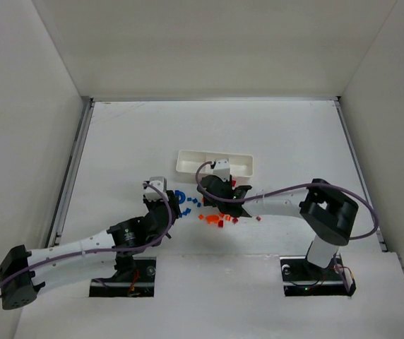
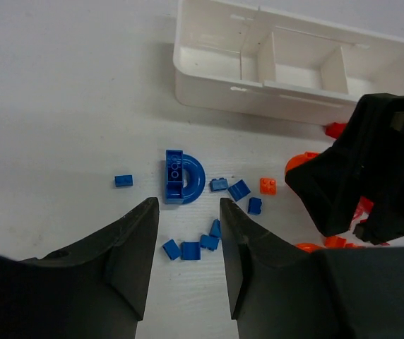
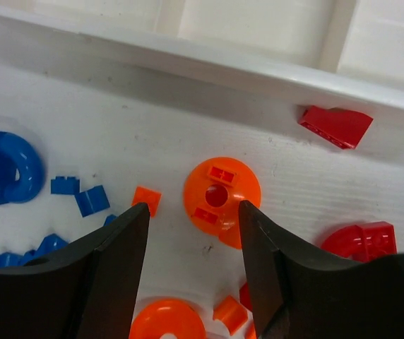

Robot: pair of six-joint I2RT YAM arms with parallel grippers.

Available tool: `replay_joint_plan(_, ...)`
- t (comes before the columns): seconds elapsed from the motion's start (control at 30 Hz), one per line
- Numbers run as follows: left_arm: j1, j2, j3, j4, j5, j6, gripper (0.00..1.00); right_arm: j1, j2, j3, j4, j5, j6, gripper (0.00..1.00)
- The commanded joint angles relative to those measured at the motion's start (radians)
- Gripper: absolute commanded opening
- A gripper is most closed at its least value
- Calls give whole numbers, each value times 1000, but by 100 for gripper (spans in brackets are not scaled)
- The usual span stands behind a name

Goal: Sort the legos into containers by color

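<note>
While legos (image 2: 190,250) lie near tray (image 2: 209,88), left end effector (image 2: 188,206) parted

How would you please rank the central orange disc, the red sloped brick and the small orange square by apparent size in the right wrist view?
1. Central orange disc
2. Red sloped brick, which may lie slightly farther from the camera
3. Small orange square

The tray (image 2: 216,78) is showing plain white, and the worktop (image 2: 61,85) is looking white too. Blue legos (image 2: 184,176), orange legos (image 3: 221,201) and red legos (image 3: 336,126) are showing solid colour. The left claw (image 2: 188,212) and the right claw (image 3: 195,212) are appearing black, their cables (image 1: 272,191) purple.
</note>
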Motion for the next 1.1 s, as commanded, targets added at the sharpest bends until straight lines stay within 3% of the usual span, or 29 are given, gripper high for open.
replay_joint_plan(0.0,-9,-2,-3,34,1,-4,39,-15,33,65,44,73,-7,59)
replay_joint_plan(0.37,87,43,-12,38,132,-9,46,-39,109,135,-16,106,8,51)
replay_joint_plan(0.53,141,63,-15,54,188,-18,47,-41,134,158,-47,109,16,43)
replay_joint_plan(0.77,178,15,-49,47,205,-39,50,-39,146,187,-150,139,102,50)
replay_joint_plan(1.07,196,10,-65,58,205,-62,51,-13,166,181,-157,170,132,27)
